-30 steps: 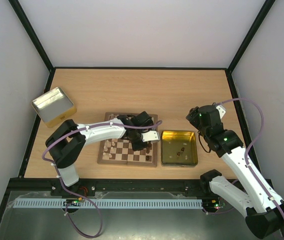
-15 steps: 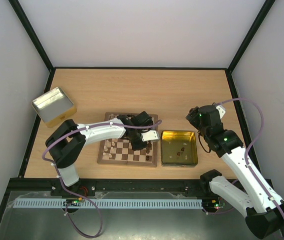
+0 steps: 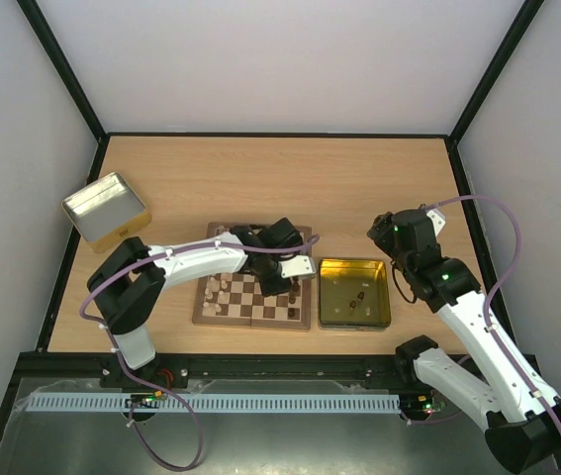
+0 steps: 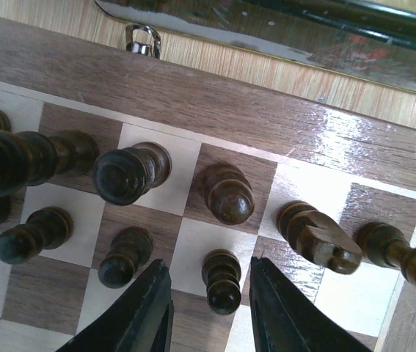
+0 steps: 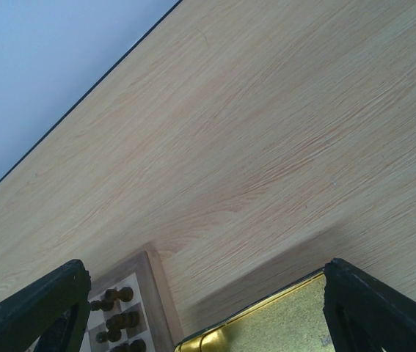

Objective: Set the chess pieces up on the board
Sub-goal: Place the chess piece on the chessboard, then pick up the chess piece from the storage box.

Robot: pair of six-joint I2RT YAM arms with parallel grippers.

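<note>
The board (image 3: 204,315) lies mid-table with cream chess pieces (image 3: 218,292) on its left side and dark ones (image 3: 295,309) on its right. My left gripper (image 3: 288,287) hangs low over the dark side. In the left wrist view its fingers (image 4: 209,268) stand open on either side of an upright dark pawn (image 4: 223,282), with a gap on each side. A dark knight (image 4: 318,238) and more dark pieces (image 4: 127,174) stand beyond it. My right gripper (image 5: 204,268) is open and empty, held above the table near the board's corner (image 5: 152,286).
A gold tin (image 3: 339,312) sits right of the board with a few dark pieces (image 3: 359,294) inside; its corner (image 5: 281,323) shows in the right wrist view. A silver-lined tin (image 3: 107,210) lies at the far left. Black frame posts border the table.
The left gripper's jaws have spread apart over the board's right side, and the dark pawn stands free between them. The right arm has not moved.
</note>
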